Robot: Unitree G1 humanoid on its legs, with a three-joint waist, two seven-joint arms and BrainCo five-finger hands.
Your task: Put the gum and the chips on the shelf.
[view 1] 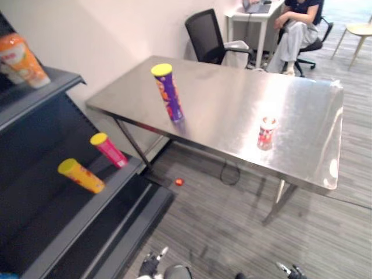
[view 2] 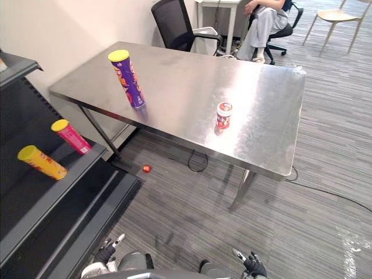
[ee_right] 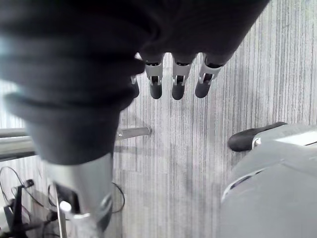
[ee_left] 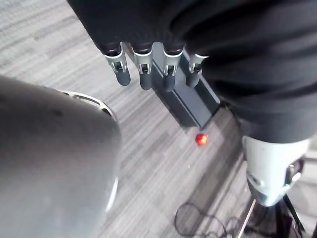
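Left robot hand (view 2: pixel 108 251) and right robot hand (view 2: pixel 253 265) hang low, fingers loosely straight, both empty. Gum (view 2: pixel 224 115) stands upright ahead on the tabletop (view 2: pixel 192 75), on the right robot hand's side. Chips (view 2: pixel 128 78) are also upright, further back-left, nearer the left robot hand and the shelf (view 2: pixel 70 186). Both long axes are vertical, so side grasps look likely.

The chips can (view 2: pixel 129 81) stands left of the gum tub (view 2: pixel 223 115) on the table (view 2: pixel 261 87), shelf (view 2: pixel 70 177) further left.
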